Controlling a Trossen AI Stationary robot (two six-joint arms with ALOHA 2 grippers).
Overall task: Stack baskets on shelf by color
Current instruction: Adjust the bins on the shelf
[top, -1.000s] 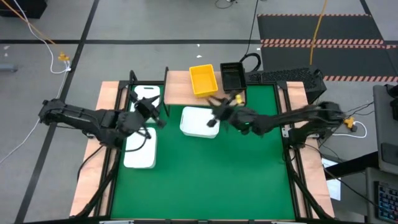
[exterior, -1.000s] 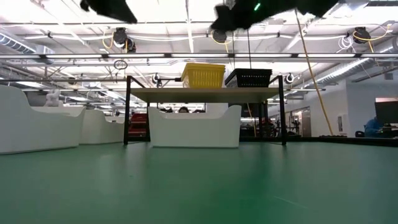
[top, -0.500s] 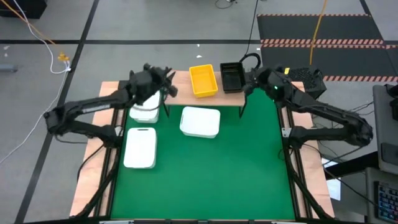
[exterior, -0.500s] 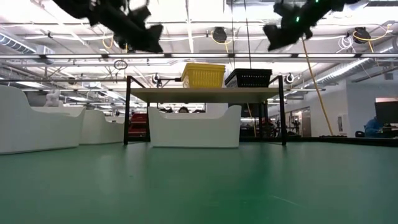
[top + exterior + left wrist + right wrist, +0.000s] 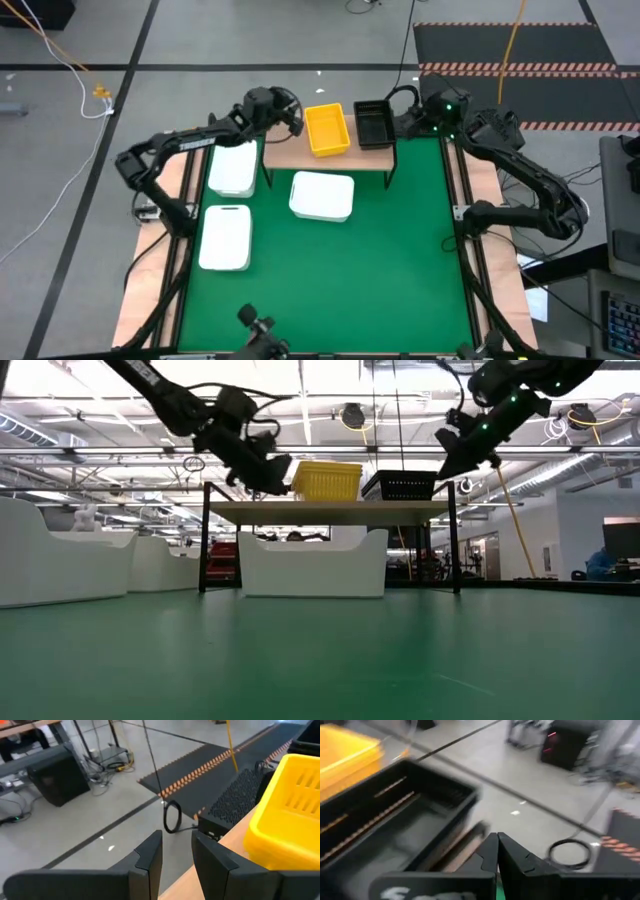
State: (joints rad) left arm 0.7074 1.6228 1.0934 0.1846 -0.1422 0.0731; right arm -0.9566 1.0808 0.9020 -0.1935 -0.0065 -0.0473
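Observation:
The wooden shelf (image 5: 300, 152) stands at the table's far edge. A yellow basket (image 5: 328, 130) and a black basket (image 5: 372, 123) sit on it side by side, bottoms on the board. Three white baskets rest on the green mat: one (image 5: 322, 195) just in front of the shelf, two (image 5: 233, 168) (image 5: 225, 237) to its left. My left gripper (image 5: 293, 113) hovers by the yellow basket's left side, fingers narrowly open (image 5: 177, 852). My right gripper (image 5: 408, 120) hovers at the black basket's right end, shut (image 5: 497, 845). Neither touches a basket.
A dark keyboard-like box (image 5: 460, 122) and cables lie beyond the shelf's right end. A small dark device (image 5: 255, 325) sits at the table's near edge. Metal frame rails (image 5: 465, 230) run along both sides. Open mat lies near and right of the white baskets.
Both arms have swung from above the middle of the table toward the far edge. The left gripper went from over the left white baskets to the shelf's left end, the right from over the middle white basket to the shelf's right end. Both came lower. No basket moved.

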